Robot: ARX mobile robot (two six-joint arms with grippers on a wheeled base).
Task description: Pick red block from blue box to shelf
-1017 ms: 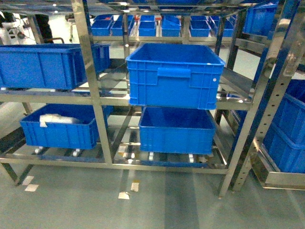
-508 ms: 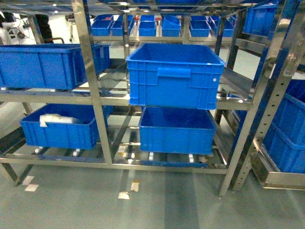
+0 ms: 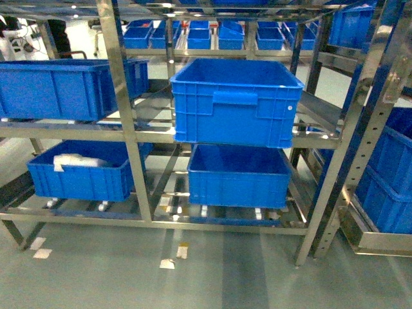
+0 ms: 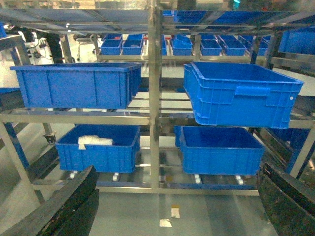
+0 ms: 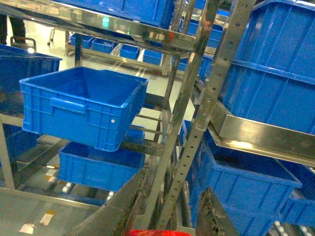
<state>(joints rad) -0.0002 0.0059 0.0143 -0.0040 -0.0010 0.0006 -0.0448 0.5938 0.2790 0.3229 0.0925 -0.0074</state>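
Dark, seemingly black fingers [image 4: 64,209], worn

Nothing visibly changed in the head view over the last second: the shelf [image 3: 129,129], its blue crates [image 3: 235,103] and the paper scraps [image 3: 167,262] on the floor sat where they had.

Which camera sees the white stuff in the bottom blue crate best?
The left wrist view: the white stuff sits nearer the middle there, inside the lower-left crate on the shelf. The head view shows it too, off to the left edge. The right wrist view misses it.
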